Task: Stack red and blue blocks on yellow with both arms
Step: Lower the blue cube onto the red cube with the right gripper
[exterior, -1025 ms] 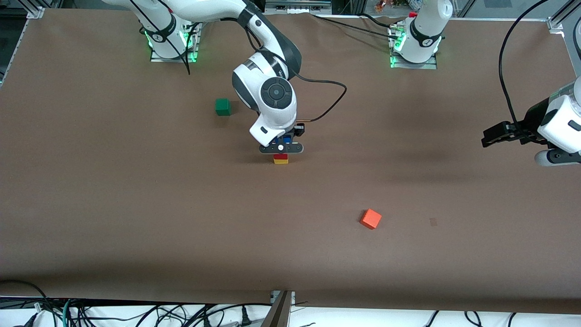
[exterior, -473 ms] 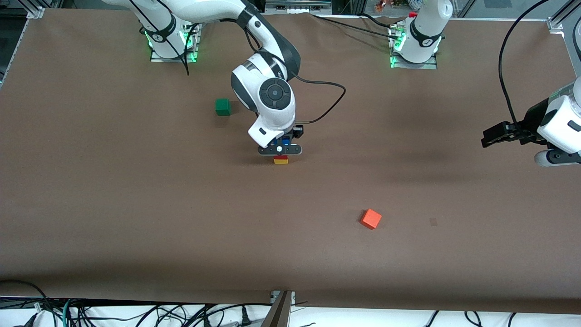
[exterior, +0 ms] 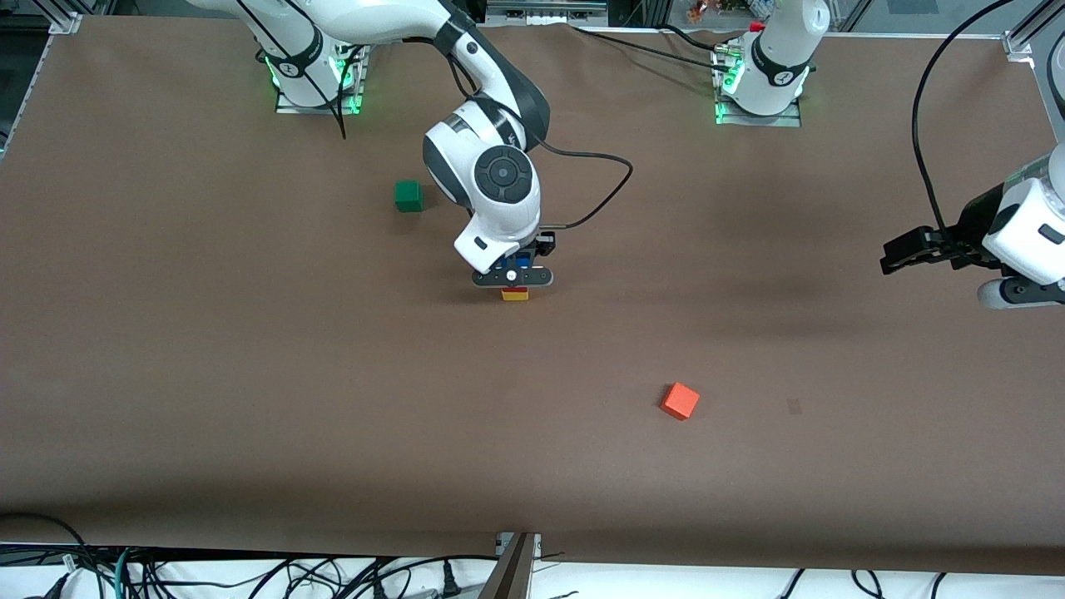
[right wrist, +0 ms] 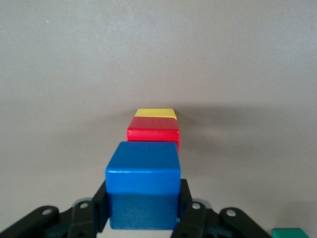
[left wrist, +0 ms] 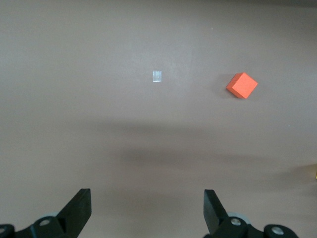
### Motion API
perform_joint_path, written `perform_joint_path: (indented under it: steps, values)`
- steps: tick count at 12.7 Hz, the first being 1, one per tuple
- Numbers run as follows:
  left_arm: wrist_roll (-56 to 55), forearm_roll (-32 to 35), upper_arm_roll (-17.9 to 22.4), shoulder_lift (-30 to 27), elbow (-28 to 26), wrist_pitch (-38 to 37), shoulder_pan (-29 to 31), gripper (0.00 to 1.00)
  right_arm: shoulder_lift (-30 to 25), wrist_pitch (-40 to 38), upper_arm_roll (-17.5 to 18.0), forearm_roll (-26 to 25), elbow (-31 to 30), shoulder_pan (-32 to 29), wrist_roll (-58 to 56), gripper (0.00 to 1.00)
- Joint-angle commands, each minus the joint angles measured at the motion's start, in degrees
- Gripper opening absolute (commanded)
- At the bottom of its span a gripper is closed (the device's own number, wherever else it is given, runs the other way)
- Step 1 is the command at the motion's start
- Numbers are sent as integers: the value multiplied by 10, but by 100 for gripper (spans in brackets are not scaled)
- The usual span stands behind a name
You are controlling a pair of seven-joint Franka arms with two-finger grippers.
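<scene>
Right gripper [exterior: 513,275], clamping the small matte deep blue cube [right wrist: 142,191], is hanging just above the deep red cube [right wrist: 153,133] sitting on the bright yellow cube [right wrist: 155,113] mid-table, while the left gripper [left wrist: 147,209] is waiting wide open high over the table.

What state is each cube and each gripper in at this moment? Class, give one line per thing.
Small deep blue cube: held over the stack.
Small deep red cube: resting on the yellow one.
Small bright yellow cube: on the table, bottom of stack.
Orange cube: loose on the table.
Green cube: loose on the table.
Right gripper: fingers shut on the blue cube.
Left gripper: open, empty, waiting.
</scene>
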Motion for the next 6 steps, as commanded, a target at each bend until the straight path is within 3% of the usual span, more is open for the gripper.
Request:
perform_joint_path:
  steps: [1,6]
  values:
    - [10,-1,3,16,27,-4,-2,100,6,2,-1,-6,9,0,-7,46]
    - [12,-2,4,20,28,-4,-1,100,6,8,-2,-6,4,0,-8,46]
